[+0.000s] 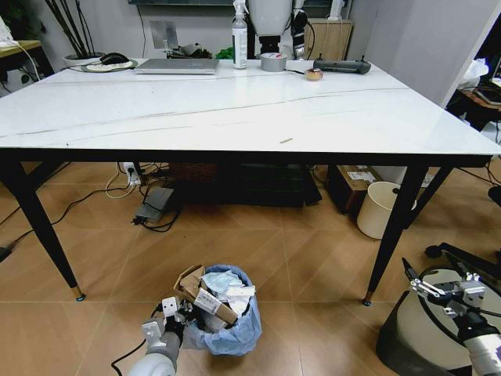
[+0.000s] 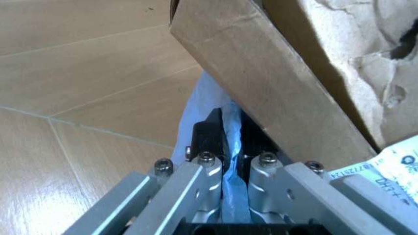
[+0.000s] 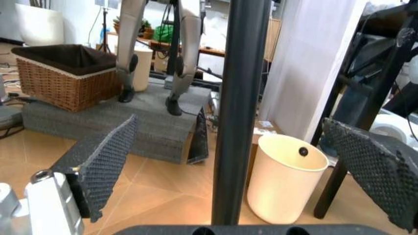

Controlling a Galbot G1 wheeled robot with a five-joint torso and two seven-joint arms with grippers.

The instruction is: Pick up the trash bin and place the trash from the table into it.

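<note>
The trash bin (image 1: 235, 333), lined with a crinkly light-blue bag, stands on the floor in front of the table (image 1: 235, 110). It is stuffed with trash (image 1: 215, 294): torn brown cardboard, white papers and tissue. My left gripper (image 1: 184, 317) is at the bin's left rim. In the left wrist view the left gripper (image 2: 232, 142) is shut on the blue bag (image 2: 196, 115) at the rim, with the cardboard box (image 2: 274, 83) leaning just over it. My right gripper (image 1: 420, 280) hangs open low on the right, near a table leg (image 3: 238, 98).
A cream bin (image 1: 380, 207) stands under the table's right side by the leg. A pale-topped round object (image 1: 423, 329) sits under my right arm. The tabletop's far edge holds a laptop (image 1: 178, 66), spray bottle (image 1: 239, 35) and tape roll (image 1: 273, 61). Cables and boxes lie under the table.
</note>
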